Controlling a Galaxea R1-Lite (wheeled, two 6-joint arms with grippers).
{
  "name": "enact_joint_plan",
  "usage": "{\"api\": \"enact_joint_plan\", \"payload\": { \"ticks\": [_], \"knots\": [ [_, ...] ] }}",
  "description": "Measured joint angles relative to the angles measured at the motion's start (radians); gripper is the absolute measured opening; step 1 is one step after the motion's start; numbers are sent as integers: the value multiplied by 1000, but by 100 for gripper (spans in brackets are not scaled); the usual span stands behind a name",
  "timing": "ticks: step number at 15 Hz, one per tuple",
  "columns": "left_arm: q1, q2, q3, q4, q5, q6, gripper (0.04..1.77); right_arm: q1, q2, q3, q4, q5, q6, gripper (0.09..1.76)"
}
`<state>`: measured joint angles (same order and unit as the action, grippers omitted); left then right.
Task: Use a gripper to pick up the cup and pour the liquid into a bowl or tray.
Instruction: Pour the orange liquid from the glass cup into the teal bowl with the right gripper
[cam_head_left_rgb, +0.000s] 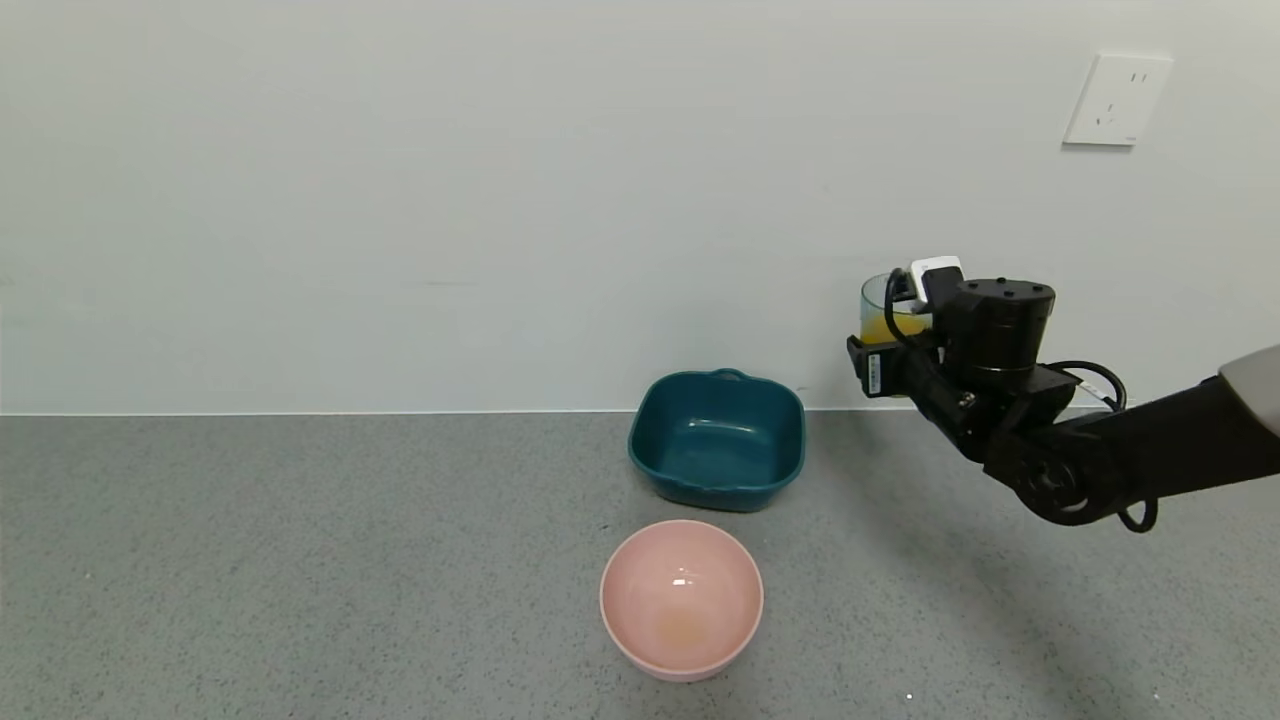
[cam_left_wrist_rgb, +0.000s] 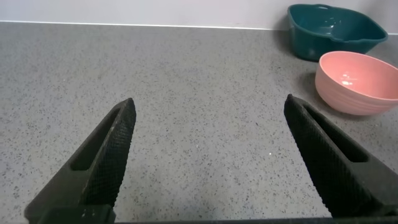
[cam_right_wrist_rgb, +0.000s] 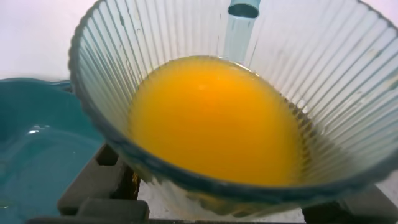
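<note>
My right gripper (cam_head_left_rgb: 885, 350) is shut on the cup (cam_head_left_rgb: 882, 308), a ribbed translucent blue-green tumbler, and holds it upright in the air to the right of the teal dish (cam_head_left_rgb: 717, 440). The cup (cam_right_wrist_rgb: 236, 74) fills the right wrist view, with orange-yellow liquid (cam_right_wrist_rgb: 214, 121) inside; the teal dish (cam_right_wrist_rgb: 37, 143) shows beside it. Orange liquid (cam_head_left_rgb: 880, 328) also shows through the cup wall in the head view. My left gripper (cam_left_wrist_rgb: 208, 146) is open and empty well above the grey counter, out of the head view.
A round pink bowl (cam_head_left_rgb: 682, 598) with an orange trace at its bottom stands in front of the teal dish; it also shows in the left wrist view (cam_left_wrist_rgb: 357, 81) with the dish (cam_left_wrist_rgb: 336, 31). A white wall with a socket (cam_head_left_rgb: 1116, 100) bounds the counter behind.
</note>
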<state>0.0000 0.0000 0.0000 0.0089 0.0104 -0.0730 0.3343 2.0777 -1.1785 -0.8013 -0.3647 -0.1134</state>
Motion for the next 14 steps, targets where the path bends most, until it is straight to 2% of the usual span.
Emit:
{"api": "enact_joint_plan", "payload": {
  "ticks": [8, 14],
  "knots": [
    [0, 0, 0, 0, 0, 0, 172, 47, -1, -112, 126, 46, -124, 138],
    [0, 0, 0, 0, 0, 0, 172, 73, 30, -131, 137, 66, -182, 138]
  ]
}}
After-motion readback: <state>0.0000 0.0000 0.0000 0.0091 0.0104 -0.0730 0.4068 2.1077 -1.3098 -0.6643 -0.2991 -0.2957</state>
